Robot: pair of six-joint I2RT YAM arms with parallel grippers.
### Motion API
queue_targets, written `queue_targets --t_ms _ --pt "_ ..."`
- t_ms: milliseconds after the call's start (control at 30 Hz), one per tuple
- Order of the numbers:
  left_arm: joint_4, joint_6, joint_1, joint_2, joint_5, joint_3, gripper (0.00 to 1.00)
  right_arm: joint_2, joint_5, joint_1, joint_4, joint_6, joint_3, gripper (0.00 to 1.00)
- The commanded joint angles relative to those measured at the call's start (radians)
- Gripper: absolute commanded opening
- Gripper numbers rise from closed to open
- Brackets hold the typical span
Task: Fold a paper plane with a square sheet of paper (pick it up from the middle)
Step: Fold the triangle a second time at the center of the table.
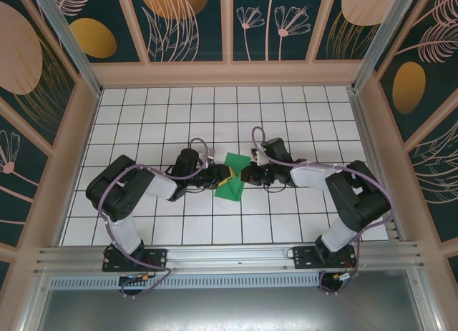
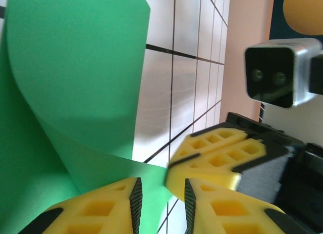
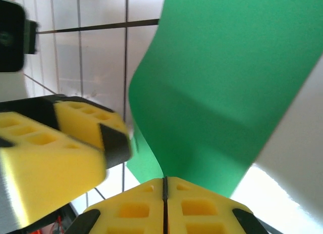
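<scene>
The square sheet of paper [image 1: 232,175] is pinched tight by the right gripper [image 3: 164,186], and the left gripper [image 2: 162,196], held a little apart around its edge, should be squeezed gently.

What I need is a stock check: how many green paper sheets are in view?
1. The square sheet of paper, curled, over the table between the left gripper and right gripper; another could hide behind it.
</scene>
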Motion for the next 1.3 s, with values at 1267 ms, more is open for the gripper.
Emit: queue_targets --t_ms 1267 --pt "-0.638 0.313 -0.101 -0.018 -0.3 0.29 0.19 0.152 0.001 -0.041 -0.124 -0.232 0.154 0.08"
